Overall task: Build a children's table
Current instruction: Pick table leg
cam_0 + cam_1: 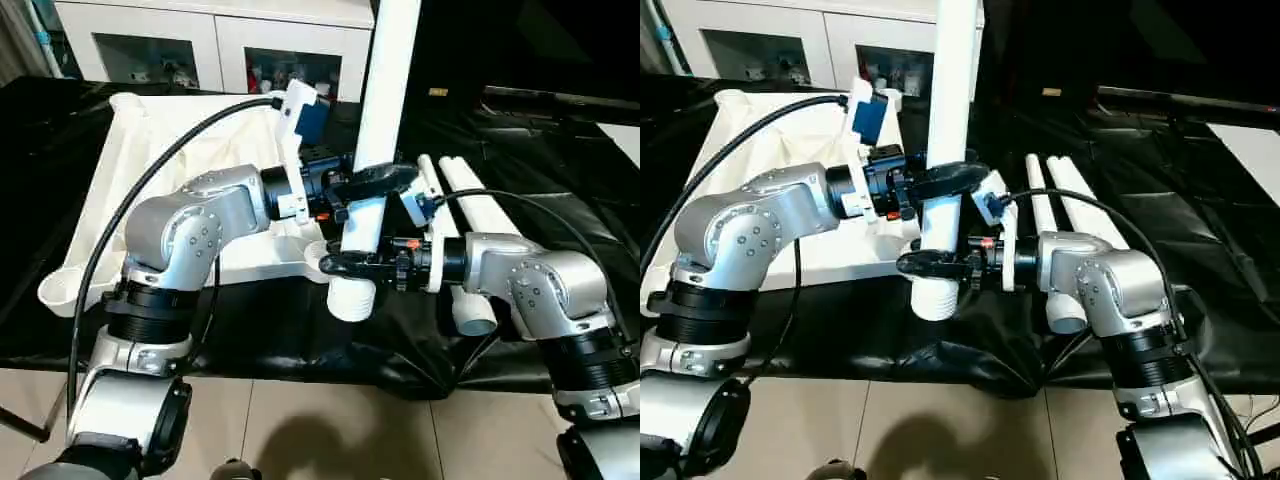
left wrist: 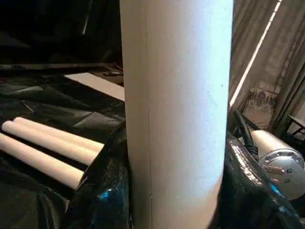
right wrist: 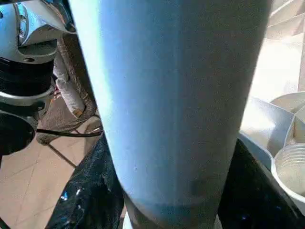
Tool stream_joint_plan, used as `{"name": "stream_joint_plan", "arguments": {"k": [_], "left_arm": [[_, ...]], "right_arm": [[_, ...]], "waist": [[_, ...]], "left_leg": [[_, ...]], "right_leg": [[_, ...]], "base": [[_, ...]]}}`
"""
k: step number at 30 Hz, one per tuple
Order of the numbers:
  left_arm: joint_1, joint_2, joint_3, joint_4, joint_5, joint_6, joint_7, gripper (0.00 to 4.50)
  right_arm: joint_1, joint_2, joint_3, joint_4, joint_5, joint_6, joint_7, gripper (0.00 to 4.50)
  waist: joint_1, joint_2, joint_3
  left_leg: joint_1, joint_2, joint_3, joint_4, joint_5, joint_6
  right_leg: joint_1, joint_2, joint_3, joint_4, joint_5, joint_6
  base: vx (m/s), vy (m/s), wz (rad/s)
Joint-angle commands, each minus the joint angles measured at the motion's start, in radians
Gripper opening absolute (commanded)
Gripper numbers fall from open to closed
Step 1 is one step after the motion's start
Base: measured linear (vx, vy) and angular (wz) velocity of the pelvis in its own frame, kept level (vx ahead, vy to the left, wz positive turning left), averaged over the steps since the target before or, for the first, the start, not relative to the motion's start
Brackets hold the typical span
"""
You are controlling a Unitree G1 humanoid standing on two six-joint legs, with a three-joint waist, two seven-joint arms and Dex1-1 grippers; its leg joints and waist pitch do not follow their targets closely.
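Tiled floor (image 1: 330, 420), black-draped table (image 1: 520, 150), white cabinet (image 1: 215, 35) behind.

Home room, glass-door cabinet (image 1: 215, 45), curtains (image 2: 267, 71), tiled floor (image 1: 330, 430)

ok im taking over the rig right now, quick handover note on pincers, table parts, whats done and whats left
Left pincer: shut on the upright leg, upper grip.
Right pincer: shut on the same leg, just above its threaded bottom end.
Table top: lying underside up on the black cloth, near corner socket beside the leg's base and still empty.
Spare legs: at least two lying on the cloth by the right arm.
Done: one leg picked up and stood upright.
Left: seat this leg in the socket, then fit the others.
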Motion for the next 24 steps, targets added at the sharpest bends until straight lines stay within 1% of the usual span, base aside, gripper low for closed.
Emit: {"name": "stream_joint_plan", "arguments": {"k": [1,2,4,5,6,7,8,9,10,11,12,14,15,16,17,18,19,20,21,22,23,24], "left_arm": [[0.000,-0.002,0.017,-0.021,-0.019,0.009,0.005,2.56],[0.003,-0.004,0.024,-0.026,-0.032,0.015,0.001,2.56],[0.007,-0.014,0.036,-0.026,-0.038,0.004,0.009,2.77],[0.010,-0.034,0.057,-0.019,-0.037,-0.031,0.027,2.77],[0.012,-0.046,0.072,-0.013,-0.036,-0.057,0.037,2.92],[0.015,-0.083,0.114,0.003,-0.037,-0.142,0.059,3.00],[0.015,-0.083,0.114,0.003,-0.037,-0.142,0.059,3.02],[0.018,-0.111,0.145,0.007,-0.048,-0.200,0.068,3.02],[0.017,-0.152,0.199,0.011,-0.088,-0.249,0.086,3.02],[0.014,-0.177,0.239,0.012,-0.127,-0.266,0.099,3.02],[0.011,-0.184,0.254,0.012,-0.141,-0.268,0.104,3.02],[0.002,-0.168,0.286,0.034,-0.144,-0.280,0.112,3.02],[0.001,-0.131,0.276,0.056,-0.111,-0.285,0.096,3.02],[0.003,-0.084,0.249,0.082,-0.057,-0.290,0.078,3.02],[0.005,-0.054,0.226,0.098,-0.019,-0.293,0.066,3.02],[0.007,-0.046,0.217,0.102,-0.007,-0.298,0.062,3.02],[0.021,0.034,0.125,0.150,0.116,-0.356,0.021,3.02],[0.044,0.150,-0.022,0.228,0.284,-0.445,-0.051,3.02],[0.054,0.200,-0.090,0.282,0.369,-0.508,-0.087,3.02],[0.057,0.223,-0.123,0.314,0.412,-0.544,-0.105,3.02],[0.060,0.256,-0.175,0.373,0.471,-0.605,-0.139,3.02],[0.058,0.295,-0.240,0.454,0.536,-0.659,-0.183,3.02]], "right_arm": [[0.004,-0.007,-0.016,-0.012,0.015,0.010,-0.006,1.98],[0.004,-0.003,-0.025,-0.011,0.016,0.007,-0.013,1.97],[0.004,0.002,-0.036,-0.009,0.019,0.002,-0.021,1.93],[0.005,0.010,-0.052,-0.006,0.022,-0.005,-0.034,1.93],[0.005,0.015,-0.063,-0.005,0.025,-0.010,-0.042,1.91],[0.006,0.027,-0.087,-0.004,0.033,-0.017,-0.062,1.89],[0.006,0.027,-0.087,-0.004,0.033,-0.017,-0.062,1.89],[0.007,0.035,-0.102,-0.004,0.035,-0.026,-0.076,1.89],[0.009,0.050,-0.130,-0.003,0.042,-0.039,-0.103,1.89],[0.012,0.064,-0.152,-0.003,0.035,-0.071,-0.134,1.89],[0.013,0.070,-0.161,-0.003,0.028,-0.090,-0.149,1.89],[0.010,0.087,-0.189,0.015,0.001,-0.146,-0.214,1.89],[0.009,0.091,-0.188,0.032,-0.045,-0.206,-0.261,1.89],[0.010,0.096,-0.191,0.045,-0.079,-0.254,-0.301,1.89],[0.010,0.098,-0.192,0.051,-0.100,-0.283,-0.323,1.89],[0.011,0.099,-0.192,0.053,-0.105,-0.289,-0.327,1.89],[0.015,0.107,-0.190,0.064,-0.147,-0.347,-0.368,1.88],[0.030,0.111,-0.174,0.069,-0.200,-0.416,-0.401,1.88],[0.039,0.114,-0.165,0.071,-0.225,-0.438,-0.419,1.88],[0.044,0.114,-0.161,0.072,-0.237,-0.445,-0.428,1.88],[0.054,0.115,-0.156,0.069,-0.248,-0.440,-0.444,1.88],[0.070,0.121,-0.156,0.063,-0.248,-0.417,-0.460,1.88]], "waist": [[0.001,0.006,-0.079],[0.000,0.006,-0.080],[0.001,0.005,-0.080],[0.001,0.006,-0.080],[0.001,0.005,-0.080],[0.000,0.007,-0.079],[0.002,0.004,-0.080],[0.002,0.005,-0.080],[0.002,0.004,-0.080],[0.002,0.002,-0.079],[0.003,0.001,-0.080],[0.001,0.001,-0.080],[0.000,0.001,-0.079],[-0.003,0.003,-0.078],[-0.005,0.006,-0.079],[-0.005,0.006,-0.078],[-0.003,0.008,-0.078],[-0.005,0.009,-0.078],[-0.008,0.008,-0.079],[-0.008,0.010,-0.078],[-0.007,0.013,-0.079],[-0.007,0.013,-0.081]], "left_leg": [[0.020,0.033,-0.009,-0.055,-0.061,0.010],[0.020,0.033,-0.009,-0.056,-0.063,0.010],[0.018,0.032,-0.009,-0.055,-0.060,0.010],[0.019,0.033,-0.009,-0.055,-0.061,0.010],[0.019,0.034,-0.009,-0.055,-0.064,0.011],[0.018,0.033,-0.009,-0.055,-0.065,0.011],[0.019,0.034,-0.010,-0.055,-0.071,0.010],[0.017,0.033,-0.010,-0.055,-0.068,0.010],[0.017,0.034,-0.010,-0.055,-0.073,0.008],[0.015,0.033,-0.009,-0.055,-0.074,0.007],[0.017,0.033,-0.008,-0.054,-0.079,0.006],[0.018,0.031,-0.009,-0.055,-0.074,0.008],[0.018,0.031,-0.009,-0.056,-0.075,0.009],[0.020,0.029,-0.008,-0.057,-0.076,0.000],[0.022,0.030,-0.009,-0.058,-0.075,-0.008],[0.022,0.030,-0.010,-0.059,-0.074,-0.010],[0.025,0.031,-0.013,-0.060,-0.070,-0.010],[0.025,0.030,-0.012,-0.061,-0.074,-0.011],[0.027,0.031,-0.013,-0.063,-0.080,-0.017],[0.027,0.031,-0.014,-0.065,-0.074,-0.029],[0.027,0.031,-0.015,-0.065,-0.068,-0.034],[0.027,0.030,-0.014,-0.066,-0.058,-0.036]], "right_leg": [[0.056,-0.070,0.044,-0.065,0.070,-0.251],[0.056,-0.070,0.044,-0.064,0.074,-0.252],[0.057,-0.071,0.044,-0.064,0.079,-0.256],[0.057,-0.071,0.044,-0.065,0.078,-0.258],[0.057,-0.071,0.044,-0.066,0.079,-0.260],[0.057,-0.071,0.044,-0.067,0.079,-0.261],[0.059,-0.072,0.044,-0.068,0.078,-0.264],[0.061,-0.073,0.044,-0.068,0.080,-0.264],[0.061,-0.073,0.044,-0.068,0.081,-0.264],[0.061,-0.075,0.044,-0.068,0.083,-0.267],[0.060,-0.075,0.044,-0.069,0.079,-0.272],[0.057,-0.071,0.043,-0.067,0.061,-0.250],[0.056,-0.070,0.043,-0.069,0.053,-0.245],[0.053,-0.067,0.043,-0.070,0.026,-0.224],[0.051,-0.067,0.043,-0.070,0.011,-0.205],[0.050,-0.067,0.043,-0.072,0.005,-0.197],[0.047,-0.067,0.044,-0.076,-0.003,-0.179],[0.046,-0.066,0.044,-0.076,-0.017,-0.164],[0.044,-0.066,0.046,-0.074,-0.040,-0.128],[0.046,-0.066,0.047,-0.071,-0.026,-0.117],[0.045,-0.067,0.046,-0.070,-0.008,-0.122],[0.047,-0.067,0.047,-0.069,0.023,-0.129]], "base": [[0.000,0.000,0.00],[0.000,0.000,0.00],[0.000,0.000,0.00],[0.000,0.000,0.00],[0.000,0.000,0.00],[0.000,0.000,0.00],[0.000,0.000,0.00],[0.000,0.000,0.00],[0.000,0.000,0.00],[0.000,0.000,0.00],[0.000,0.000,0.00],[0.000,0.000,0.00],[0.000,0.000,0.00],[0.000,0.000,0.00],[0.000,0.000,0.00],[0.000,0.000,0.00],[0.000,0.000,0.00],[0.000,0.000,0.00],[0.000,0.000,0.00],[0.000,0.000,0.00],[0.000,0.000,0.00],[0.000,0.000,0.00]]}}
